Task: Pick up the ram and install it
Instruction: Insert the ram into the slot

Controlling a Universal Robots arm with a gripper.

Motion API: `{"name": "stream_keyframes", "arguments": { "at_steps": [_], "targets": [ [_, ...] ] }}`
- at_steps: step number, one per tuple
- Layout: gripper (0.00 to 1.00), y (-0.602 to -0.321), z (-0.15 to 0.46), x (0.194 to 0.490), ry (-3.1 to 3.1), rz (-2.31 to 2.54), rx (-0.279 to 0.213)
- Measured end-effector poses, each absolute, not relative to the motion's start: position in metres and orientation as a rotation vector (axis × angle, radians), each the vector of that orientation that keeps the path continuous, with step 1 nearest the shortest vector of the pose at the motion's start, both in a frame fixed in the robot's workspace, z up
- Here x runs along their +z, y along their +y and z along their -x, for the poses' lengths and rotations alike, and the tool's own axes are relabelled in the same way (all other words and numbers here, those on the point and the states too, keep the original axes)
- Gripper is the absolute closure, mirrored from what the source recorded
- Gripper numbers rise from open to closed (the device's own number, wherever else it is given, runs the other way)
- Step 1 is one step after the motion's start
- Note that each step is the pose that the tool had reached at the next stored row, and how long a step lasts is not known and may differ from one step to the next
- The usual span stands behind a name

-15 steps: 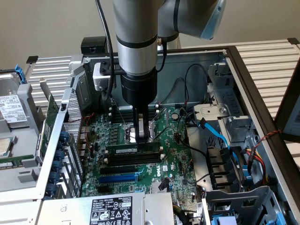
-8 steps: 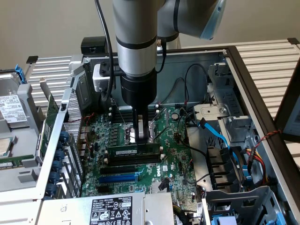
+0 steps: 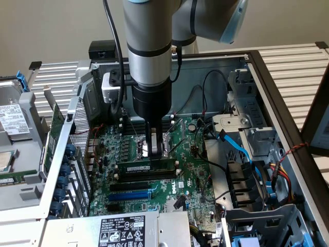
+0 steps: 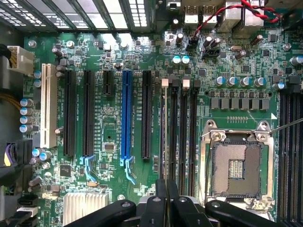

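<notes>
The ram, a long thin green stick with a white label, stands on edge in a black memory slot on the motherboard, its ends between the slot's white latches. My gripper hangs straight down over the stick's middle, fingers shut together with nothing between them. Its tips sit at or just above the ram's top edge; I cannot tell whether they touch. In the wrist view the shut fingers line up with the first of the long memory slots, where a thin edge shows.
An open CPU socket lies beside the memory slots. Black and blue expansion slots run parallel on the other side. Blue cables and drive bays crowd the exterior view's right. The power supply sits at the front, a green card outside the case wall.
</notes>
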State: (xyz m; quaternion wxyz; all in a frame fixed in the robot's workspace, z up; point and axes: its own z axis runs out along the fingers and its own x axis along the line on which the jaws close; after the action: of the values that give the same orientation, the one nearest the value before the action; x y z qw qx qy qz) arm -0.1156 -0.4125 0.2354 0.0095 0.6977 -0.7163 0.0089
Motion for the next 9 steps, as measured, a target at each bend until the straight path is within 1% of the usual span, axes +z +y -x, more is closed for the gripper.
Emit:
{"name": "stream_keyframes", "arguments": {
  "at_steps": [9],
  "targets": [
    [0.87, -0.412, 0.1181, 0.2338, -2.246, -2.178, 0.037]
  ]
}}
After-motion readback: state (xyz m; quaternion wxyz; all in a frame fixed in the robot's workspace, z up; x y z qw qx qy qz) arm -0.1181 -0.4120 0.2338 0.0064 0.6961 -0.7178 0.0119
